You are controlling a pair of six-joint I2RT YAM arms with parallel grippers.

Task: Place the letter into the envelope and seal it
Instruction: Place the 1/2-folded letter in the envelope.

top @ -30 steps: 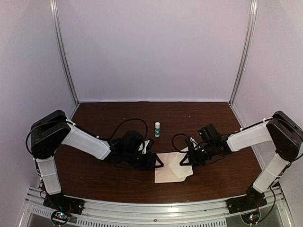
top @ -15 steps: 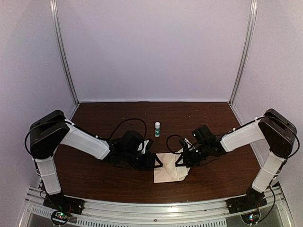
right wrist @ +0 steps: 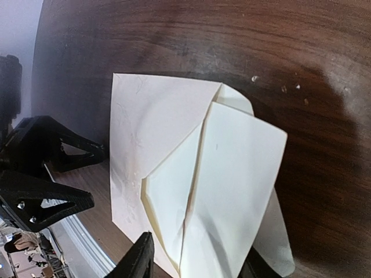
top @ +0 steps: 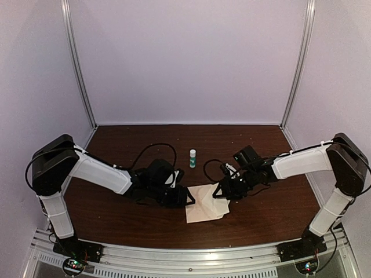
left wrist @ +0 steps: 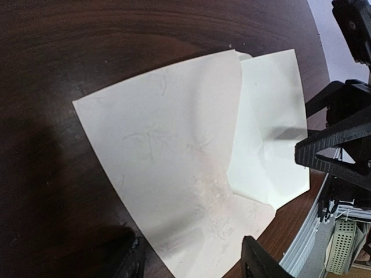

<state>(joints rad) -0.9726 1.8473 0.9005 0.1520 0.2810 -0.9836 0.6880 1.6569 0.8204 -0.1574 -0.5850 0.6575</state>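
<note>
The small pale beige paper envelope (top: 200, 212) lies flat on the dark brown wooden table (top: 116, 145), centre-near. A smoother folded pale sheet (right wrist: 237, 191) overlaps its 3 o'clock side; inside or not, can't tell. Left gripper (top: 190, 198) at 9 o'clock and right gripper (top: 217, 191) at 2 o'clock, both w/ jaws apart, grasping nothing. Small white-green bottle (top: 192, 157) at 12 o'clock.

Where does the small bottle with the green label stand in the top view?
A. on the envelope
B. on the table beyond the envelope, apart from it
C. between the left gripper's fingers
B: the bottle stands upright on the table, on the far side of the envelope, not touching it.
</note>
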